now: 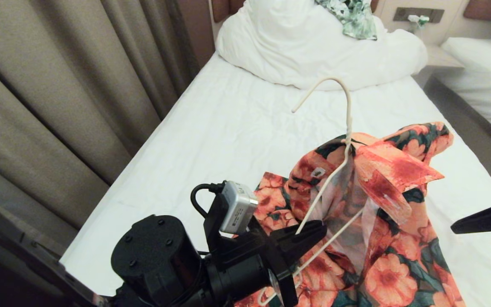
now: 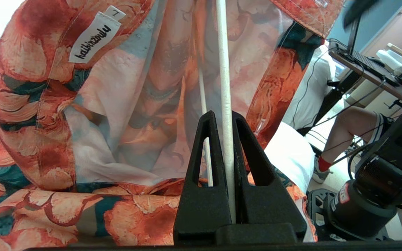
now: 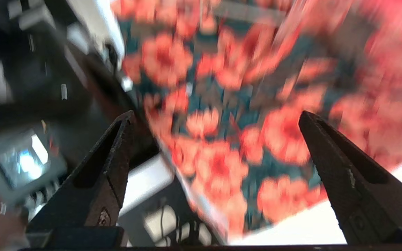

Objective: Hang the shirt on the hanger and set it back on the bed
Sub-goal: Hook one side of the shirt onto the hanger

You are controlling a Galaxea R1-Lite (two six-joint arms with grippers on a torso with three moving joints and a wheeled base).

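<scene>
The floral shirt (image 1: 382, 238) hangs bunched on the cream-white hanger (image 1: 348, 115), raised over the near part of the bed (image 1: 228, 128). The hanger's hook sticks up above the collar. My left gripper (image 1: 309, 232) is shut on one sloping wire of the hanger (image 2: 224, 104), just inside the shirt's open neck beside its label (image 2: 91, 38). My right gripper (image 3: 216, 118) is open, with nothing between its fingers, and faces the shirt's flowered cloth (image 3: 229, 132) from the right; in the head view only one black fingertip (image 1: 484, 219) shows at the right edge.
A bunched white duvet (image 1: 313, 51) lies at the head of the bed with a green-and-white leaf-print garment (image 1: 352, 15) on it. Beige curtains (image 1: 58, 94) hang along the left. A second white bed (image 1: 480, 68) stands at the far right.
</scene>
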